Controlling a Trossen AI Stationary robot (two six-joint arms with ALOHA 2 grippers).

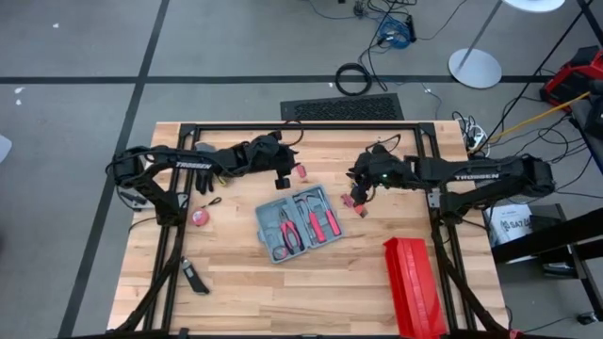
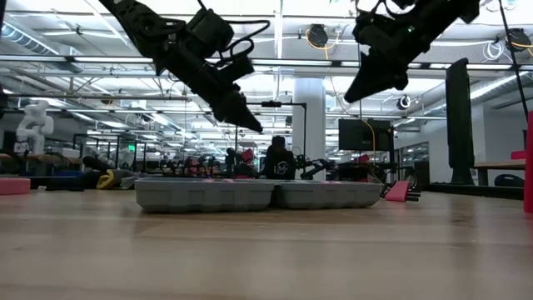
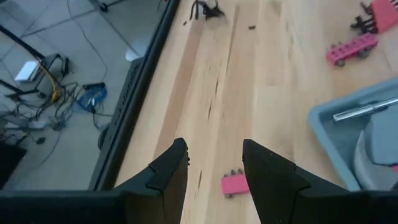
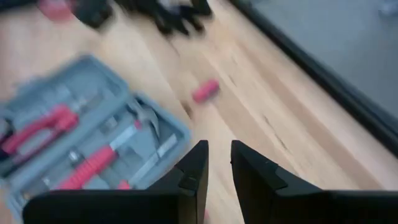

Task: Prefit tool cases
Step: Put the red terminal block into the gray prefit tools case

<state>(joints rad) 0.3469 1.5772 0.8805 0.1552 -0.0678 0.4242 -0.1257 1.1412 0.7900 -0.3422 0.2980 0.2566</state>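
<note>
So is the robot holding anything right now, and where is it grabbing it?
No, nothing is held. The left gripper is open over bare wood, and the right gripper has only a small empty gap. The open tool case lies on the table, untouched.

Table [image 1: 236, 301]: pale wooden planks, ringed by a black metal frame.
Red box [image 1: 413, 287]: long and ribbed, lay at the near right corner of the table, one end past its edge.
Tape roll [image 1: 200, 217]: small, red, lay flat on the left part of the table.
Knife [image 1: 195, 278]: dark handle, lay near the left front edge, well apart from the tape roll.
Pink piece [image 3: 237, 185]: small, flat on the wood.
Cable coil [image 1: 353, 79]: black, lay on the grey floor beyond the table.
Floor vent [image 1: 341, 109]: dark grille just behind the table's far edge.
</note>
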